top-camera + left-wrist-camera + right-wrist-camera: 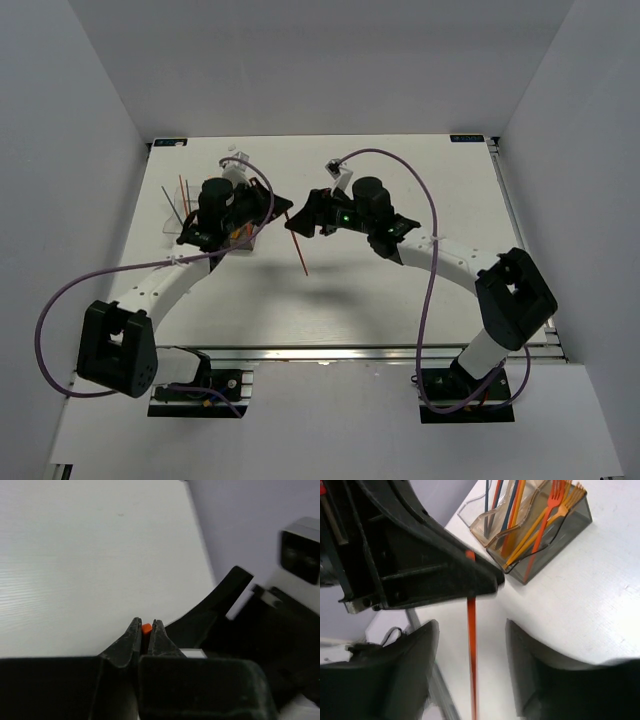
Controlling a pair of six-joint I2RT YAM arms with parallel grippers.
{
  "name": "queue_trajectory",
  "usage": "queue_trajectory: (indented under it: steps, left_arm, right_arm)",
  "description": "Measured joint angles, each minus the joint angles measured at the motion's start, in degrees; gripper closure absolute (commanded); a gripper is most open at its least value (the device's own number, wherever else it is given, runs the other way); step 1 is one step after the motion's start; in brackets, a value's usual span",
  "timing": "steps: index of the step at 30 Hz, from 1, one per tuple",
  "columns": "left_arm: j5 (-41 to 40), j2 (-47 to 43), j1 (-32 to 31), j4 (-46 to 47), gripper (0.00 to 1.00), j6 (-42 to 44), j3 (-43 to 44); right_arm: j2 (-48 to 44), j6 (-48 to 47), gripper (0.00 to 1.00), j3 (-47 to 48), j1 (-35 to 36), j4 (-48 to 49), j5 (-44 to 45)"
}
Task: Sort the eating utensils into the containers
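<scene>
White table (400, 290) is lying under both arms; left arm (160, 285) and right arm (450, 258) are reaching inward and meeting nose to nose over its middle-left. The containers (572, 517), three joined bins, are sitting at the far left of the table, partly hidden beneath the left wrist in the top view. From the right wrist view the dark grey bin is lying nearest, the tan-orange one next, the clear one farthest. Orange forks (559, 495) and one red one are leaning tines-up in the grey bin; thin stems in orange, blue and red are standing in the other two, which stem in which bin not readable. Left gripper (146, 623) is pinching the top end of a red stick (471, 655), jaws nearly together, only a small orange-red stub showing between the fingertips. The stick is hanging down from that grip, just right of the containers; whether its lower end is touching the table is not readable. Right gripper (472, 626) is standing spread wide, the stick running down the gap between its fingers (422, 660) and touching neither
</scene>
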Motion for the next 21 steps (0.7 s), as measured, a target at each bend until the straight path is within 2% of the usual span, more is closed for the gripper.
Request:
queue_trajectory:
  steps: [1,4,7,9,13,15,21]
  left_arm:
    - [-2.1,0.5,-0.1,-4.2,1.0,2.6,2.7]
    - [-13.9,2.9,0.3,-18.0,1.0,12.2,13.6]
    - [-29.2,7.3,2.7,-26.8,1.0,22.4,25.8]
    - [-34.7,10.3,6.6,-29.7,1.0,27.8,32.2]
    - [-41.5,16.7,16.5,-31.1,1.0,36.5,42.1]
    - [-45.5,19.5,19.3,-29.3,1.0,40.9,44.4]
    - [-49.9,25.4,19.7,-21.2,1.0,49.1,42.6]
  right_arm:
    - [-0.4,0.7,0.12,-0.3,-0.5,-0.3,0.8]
    - [-3.9,0.0,0.11,-2.9,-2.8,-3.1,3.2]
    - [-9.6,-0.6,0.11,-7.7,-7.4,-5.8,6.0]
    - [-13.2,-1.3,0.11,-10.5,-10.6,-8.1,8.2]
    - [-18.1,-3.9,0.11,-13.3,-12.6,-11.7,10.8]
    - [-20.0,-5.1,0.11,-14.4,-12.6,-12.3,10.8]
    - [-24.4,-6.2,0.11,-20.4,-12.6,-12.0,9.3]
